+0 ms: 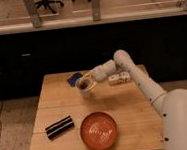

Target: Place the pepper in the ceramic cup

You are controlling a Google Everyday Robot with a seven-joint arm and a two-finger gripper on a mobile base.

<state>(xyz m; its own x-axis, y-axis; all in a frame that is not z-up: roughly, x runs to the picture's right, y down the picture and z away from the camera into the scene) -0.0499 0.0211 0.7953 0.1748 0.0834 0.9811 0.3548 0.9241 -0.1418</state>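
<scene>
**Insp.:** Gripper, posn?
**Asst.:** Two-finger gripper [89,83] is at the end of the white arm [138,80], which reaches in from lower R of view across the light wooden table [126,111]. It sits at the rim of the small cream-white ceramic cup [83,92], on the cup's R side as seen, overlapping it.

**Insp.:** Wide, narrow, or holding?
**Asst.:** Narrow. Cannot tell if holding. Gripper and cup rim read as one shape.

**Insp.:** Cup?
**Asst.:** Toward rear-centre of the table, approx. upright. Cannot tell whether its base rests on the wood or is raised off it.

**Insp.:** Pepper?
**Asst.:** The small dark red pepper can't be made out as a separate item. There's a dark patch at the cup's mouth, right by the gripper. Cannot tell whether that is the pepper or the cup's shaded inside.

**Insp.:** Other items?
**Asst.:** A flat dark blue item [74,78] lies just behind the cup, to its L, nearly touching. A pale boxy packet w/ markings [119,79] is R of the cup, close behind the forearm. A large orange-red round bowl [99,130] is at the front edge, well apart from the cup. A black oblong bar [60,127] lies at an angle at front L, beside the bowl but not touching.

**Insp.:** Surroundings?
**Asst.:** Dark cabinet front [44,54] behind the table, speckled floor [12,128], office chair bases [46,0] at top of view.
</scene>
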